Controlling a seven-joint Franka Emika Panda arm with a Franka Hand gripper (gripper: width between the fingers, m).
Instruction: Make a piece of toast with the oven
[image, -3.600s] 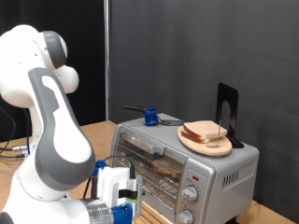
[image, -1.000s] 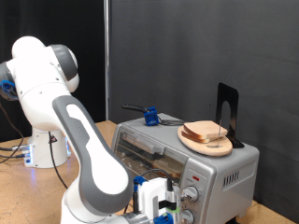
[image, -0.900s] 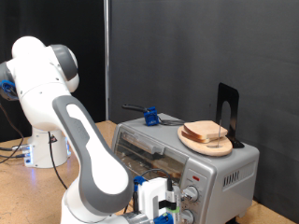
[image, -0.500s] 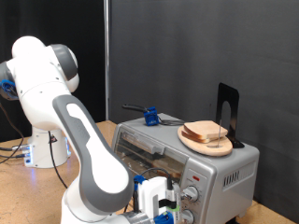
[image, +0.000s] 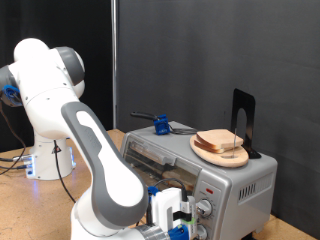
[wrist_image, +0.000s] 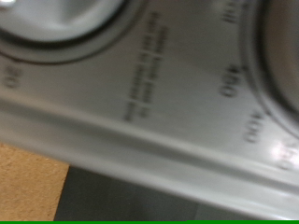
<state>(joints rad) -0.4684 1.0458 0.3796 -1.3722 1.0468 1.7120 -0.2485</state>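
Black curtain behind, gripper (image: 178, 222) pressed up at the oven (image: 230, 185) knobs (image: 205, 207), finger state impossible to tell, and a slip could overturn the dial.

The arm (image: 75, 120) is built of glossy white, rounded shell segments with a smooth, swollen outline; grey bands run along the links and mark the joints; a round grey cap (image: 68, 66) closes the upper joint; a small blue part (image: 9, 95) shows at the exterior view's left edge of the upper link; the hand (image: 170, 215) is a white block with blue pieces and a small green-lit spot; thin dark cables lie by the white base (image: 45, 160).
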